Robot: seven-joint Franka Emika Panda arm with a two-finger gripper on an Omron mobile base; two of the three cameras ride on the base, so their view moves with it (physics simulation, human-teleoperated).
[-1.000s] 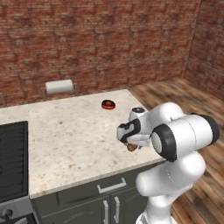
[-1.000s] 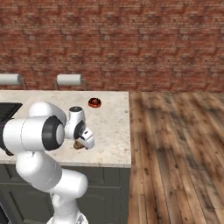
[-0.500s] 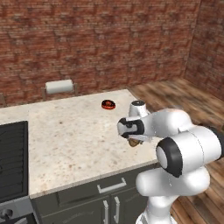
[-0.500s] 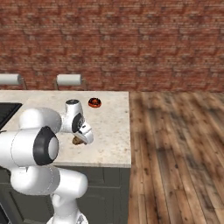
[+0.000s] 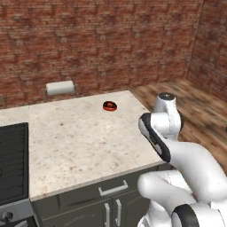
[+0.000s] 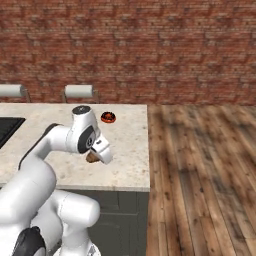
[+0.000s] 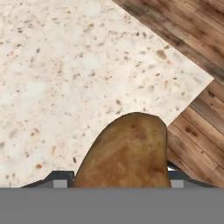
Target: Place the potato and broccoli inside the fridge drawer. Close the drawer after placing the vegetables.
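In the left base view the white arm rises from about four o'clock and bends over the right end of the pale speckled stone counter (image 5: 84, 142); a small round red-and-black object (image 5: 110, 105) lies on the counter near its far edge at about twelve o'clock, the white back of a stool shows before the brick wall at about ten o'clock, and the dark cooktop (image 5: 12, 164) sits at nine o'clock. In the right base view the gripper (image 6: 96, 155) hangs at about eight o'clock from centre, just above the counter near its right end, with the brown rough-skinned potato (image 6: 92, 158) tucked under the white hand, apparently lifted a little off the stone. In the hand view the potato (image 7: 127, 157) bulges up from six o'clock between the two dark finger tips, whose jaws are closed on its flanks, while the counter's corner and the wooden plank floor (image 7: 197, 131) lie beyond at about three o'clock. Judging from this, the grip sits on a rounded, lopsided body, so a quick swing toward the fridge could let the potato roll out and drop to the floor beside the counter edge; neither the broccoli nor the fridge drawer can be placed from these pictures
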